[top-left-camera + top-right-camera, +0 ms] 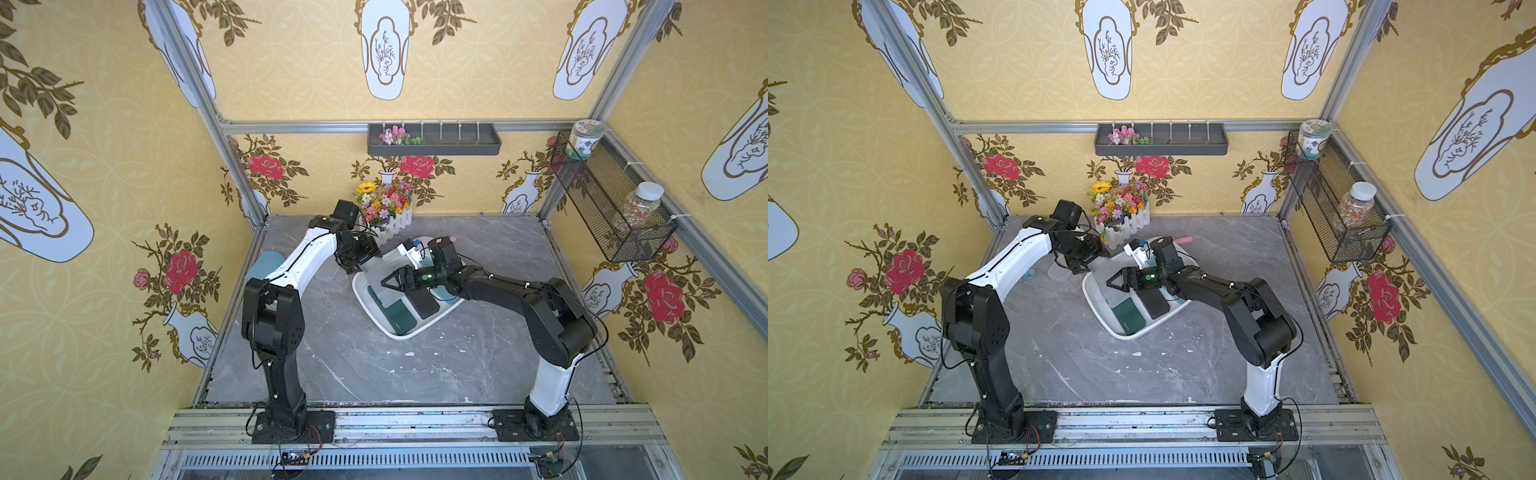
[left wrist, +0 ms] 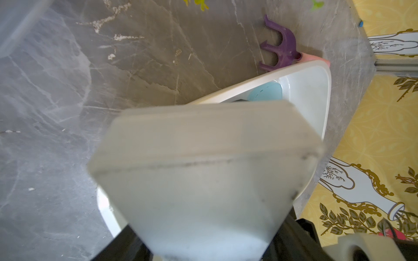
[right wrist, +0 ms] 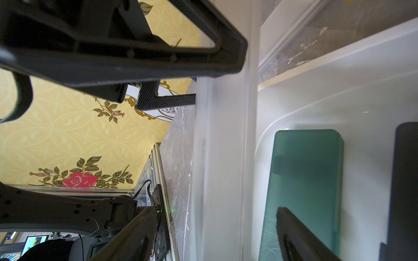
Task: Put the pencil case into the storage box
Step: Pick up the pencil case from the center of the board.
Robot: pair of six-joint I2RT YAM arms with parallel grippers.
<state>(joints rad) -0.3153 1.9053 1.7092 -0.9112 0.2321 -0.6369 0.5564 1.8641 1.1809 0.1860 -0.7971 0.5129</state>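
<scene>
A frosted translucent pencil case (image 2: 203,158) fills the left wrist view, and my left gripper (image 2: 203,253) is shut on its near end. The case hangs tilted over the left end of the white storage box (image 1: 399,334) (image 1: 1129,334). My right gripper (image 3: 217,212) is open, one finger on each side of the case (image 3: 226,158), with gaps showing on both sides. In both top views the right gripper (image 1: 384,282) (image 1: 1111,282) sits low over the box, facing the left gripper (image 1: 353,268).
In the box lie a dark green case (image 1: 399,316) (image 3: 305,180), a black case (image 1: 424,303) and a light blue one (image 2: 264,92). A purple rake with a pink handle (image 2: 280,49) lies behind the box. A fenced flower pot (image 1: 386,212) stands at the back.
</scene>
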